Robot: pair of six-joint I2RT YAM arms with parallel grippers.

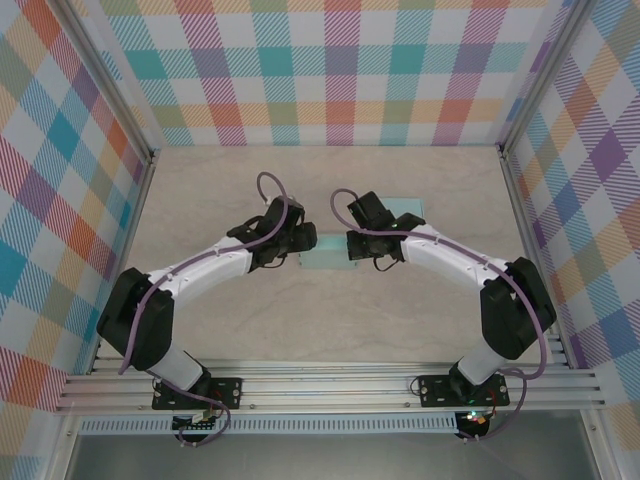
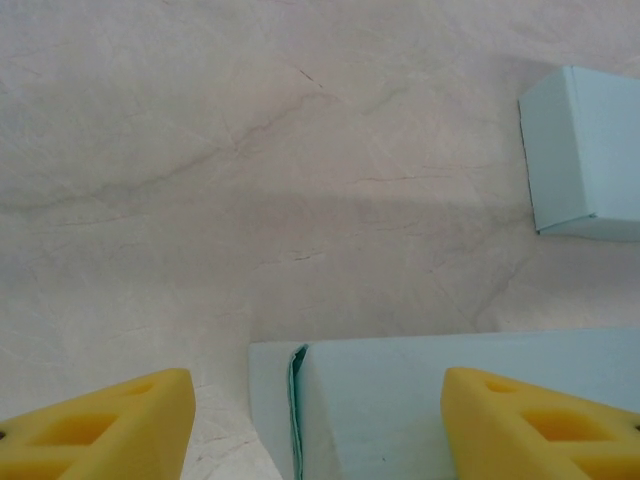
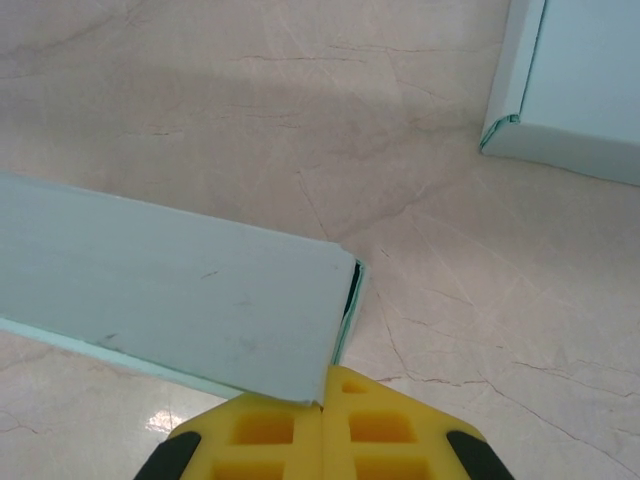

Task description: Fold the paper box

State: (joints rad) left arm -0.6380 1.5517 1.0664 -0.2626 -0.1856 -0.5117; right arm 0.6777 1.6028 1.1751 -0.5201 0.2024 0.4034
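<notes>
Your right gripper (image 3: pixel 325 400) is pinched shut on the near corner of the paper box (image 3: pixel 170 290); your left gripper (image 2: pixel 318 400) gapes wide astride its panel. One box, centred on the table (image 1: pixel 250 320), between two grippers; its second panel (image 2: pixel 585 150) lies beyond.

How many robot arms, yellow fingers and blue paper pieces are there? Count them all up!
Robot arm: 2
Yellow finger: 4
Blue paper piece: 2
Total: 8
</notes>
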